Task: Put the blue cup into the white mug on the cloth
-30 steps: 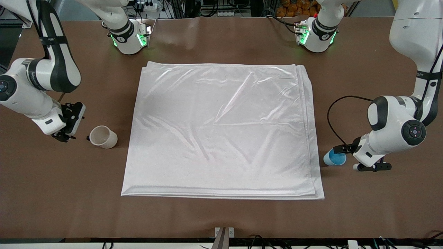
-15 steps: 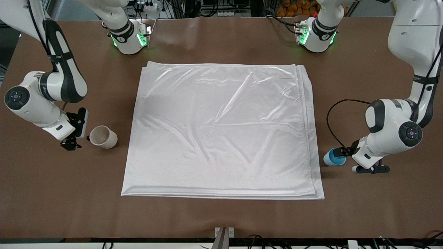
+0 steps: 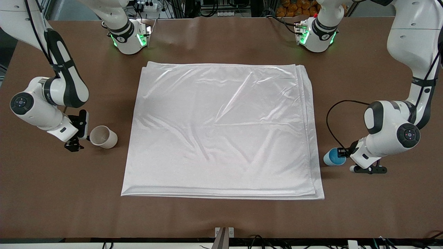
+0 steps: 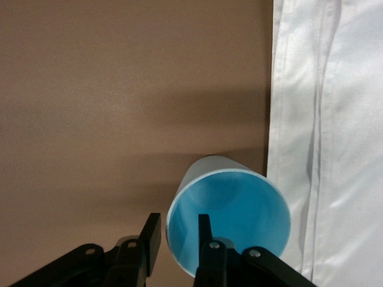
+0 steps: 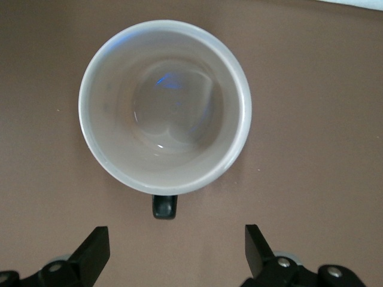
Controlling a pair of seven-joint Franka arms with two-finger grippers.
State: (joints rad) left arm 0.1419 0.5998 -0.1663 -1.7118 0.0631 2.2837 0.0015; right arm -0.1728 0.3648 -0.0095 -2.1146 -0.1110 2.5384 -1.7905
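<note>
Fingers (image 4: 204,239) of the left gripper (image 4: 177,239) are straddling the wall of the blue cup (image 4: 230,224), one finger outside the rim and one inside the bright blue bowl; they are looking nearly pinched on that wall, though whether both pads are actually pressing it I cannot tell. Seen from the front, the left gripper (image 3: 342,152) is sitting low at the blue cup (image 3: 333,157), which is standing on the brown table (image 3: 221,214) just beside the edge of the cloth (image 3: 221,131), toward the left arm's end.

At the right arm's end, the right gripper (image 3: 78,136) is still coming down and in toward the white mug (image 3: 103,137), its fingers (image 5: 96,248) spread wide and grasping nothing. The white mug (image 5: 164,107) is standing upright on the bare table near the cloth's edge, with its small dark handle (image 5: 164,206) pointing toward the right gripper (image 5: 176,251).
</note>
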